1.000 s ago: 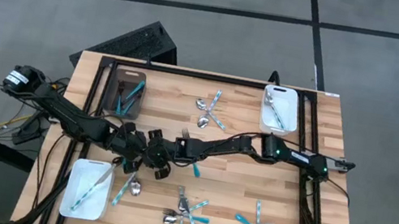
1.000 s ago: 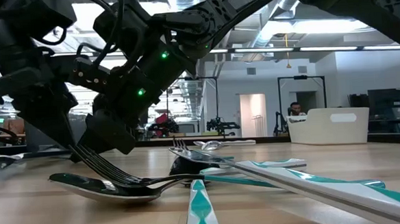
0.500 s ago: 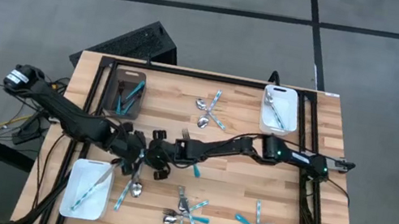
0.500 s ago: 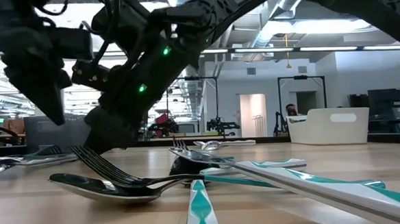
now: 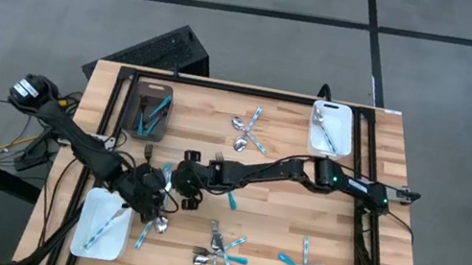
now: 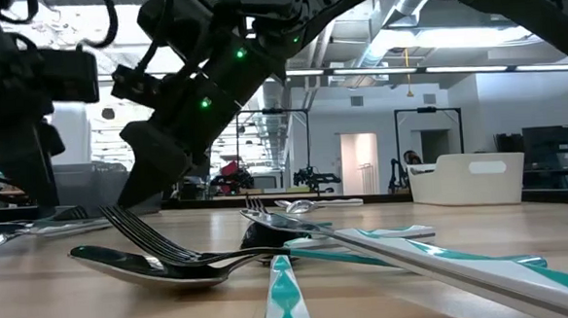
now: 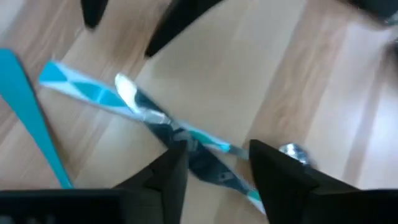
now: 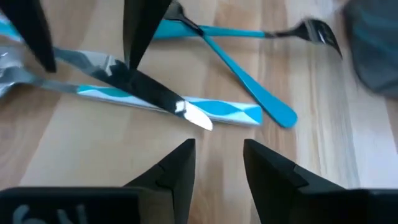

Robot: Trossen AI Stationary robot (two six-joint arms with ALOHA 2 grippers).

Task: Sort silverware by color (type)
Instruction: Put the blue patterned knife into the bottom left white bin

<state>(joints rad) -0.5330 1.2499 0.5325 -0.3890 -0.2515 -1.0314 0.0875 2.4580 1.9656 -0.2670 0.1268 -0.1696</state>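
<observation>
Teal-handled silverware (image 5: 221,252) lay scattered on the wooden table (image 5: 350,260), a few pieces already in the white trays (image 5: 101,226) and the dark tray (image 5: 148,107). Left gripper (image 5: 148,203) hovered over a crossed pair just beside the near white tray, jaws spread, holding nothing. Right gripper (image 5: 184,170) was near it at mid-table, jaws parted, empty.

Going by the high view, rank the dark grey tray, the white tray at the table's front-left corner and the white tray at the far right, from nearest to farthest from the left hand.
1. Front-left white tray: right beside the left hand, on its outer side.
2. Dark grey tray: farther back, near the far-left edge.
3. Far-right white tray: across the table, clearly farthest.
</observation>
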